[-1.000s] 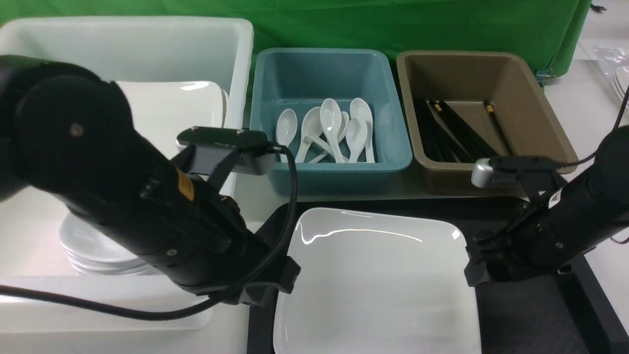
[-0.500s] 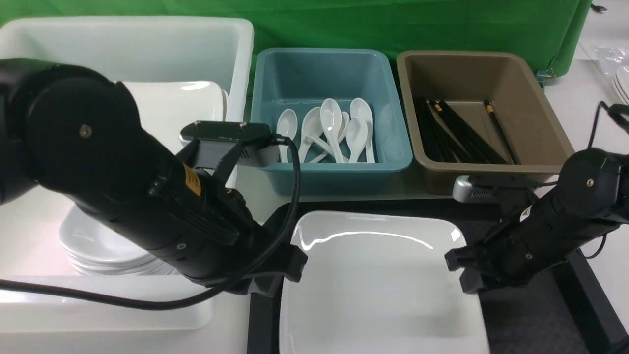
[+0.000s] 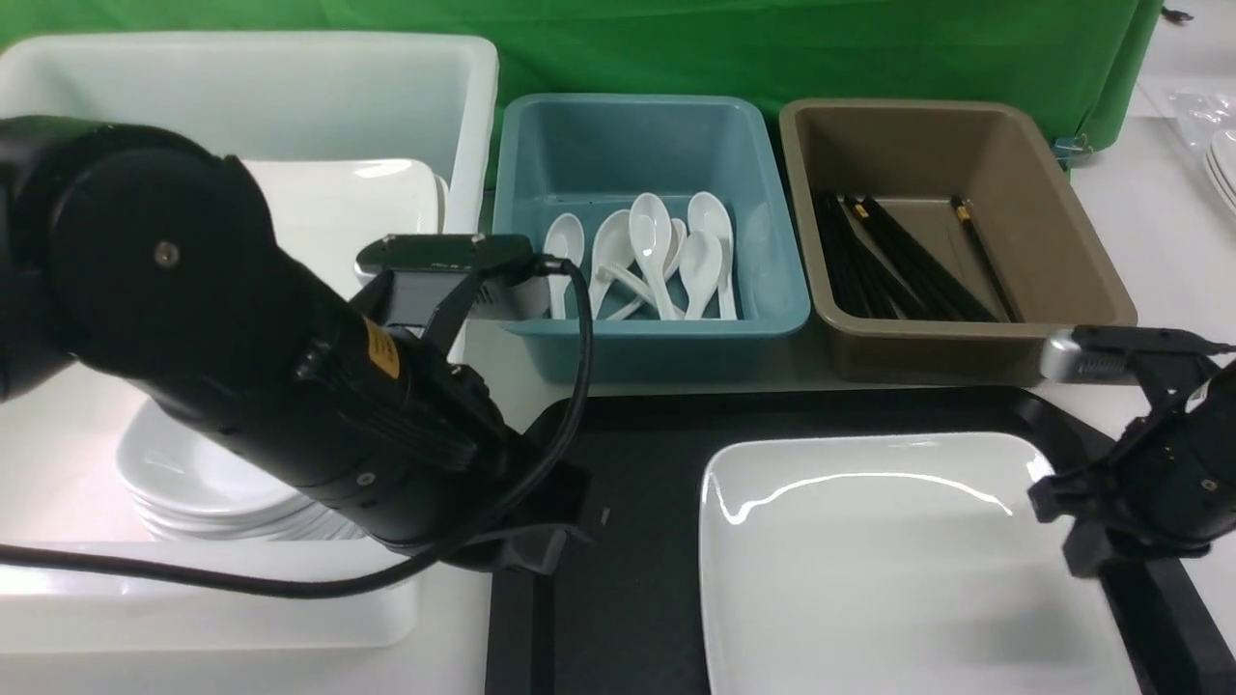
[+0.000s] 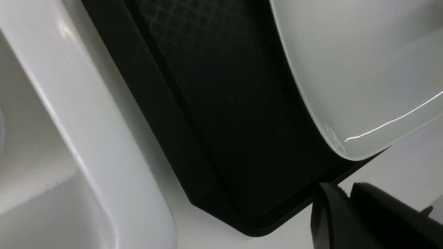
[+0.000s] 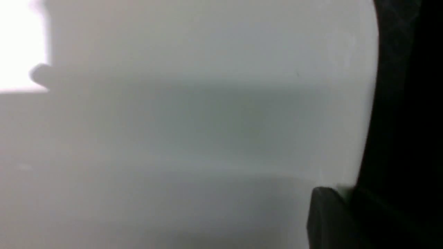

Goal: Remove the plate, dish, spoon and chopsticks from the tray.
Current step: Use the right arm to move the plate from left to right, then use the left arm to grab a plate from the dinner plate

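Note:
The large white square plate [image 3: 898, 569] lies on the right part of the black tray [image 3: 618, 454]. My right gripper [image 3: 1067, 526] is shut on the plate's right rim. In the right wrist view the plate [image 5: 173, 121] fills the picture, and one finger [image 5: 328, 214] lies on its edge. My left gripper [image 3: 541, 545] is shut and empty, well above the tray's left rim, apart from the plate. The left wrist view shows the tray [image 4: 214, 103] and the plate's corner [image 4: 363, 69]. No spoon, chopsticks or small dish shows on the tray.
A white tub [image 3: 290, 87] on the left holds large plates [image 3: 338, 222] and a stack of small dishes [image 3: 193, 483]. A teal tub [image 3: 657, 338] holds several white spoons [image 3: 657, 251]. A brown tub [image 3: 927, 352] holds black chopsticks [image 3: 898, 261].
The plate has slid to the right across the tray with my right gripper on its rim. My left gripper has stayed by the tray's left rim.

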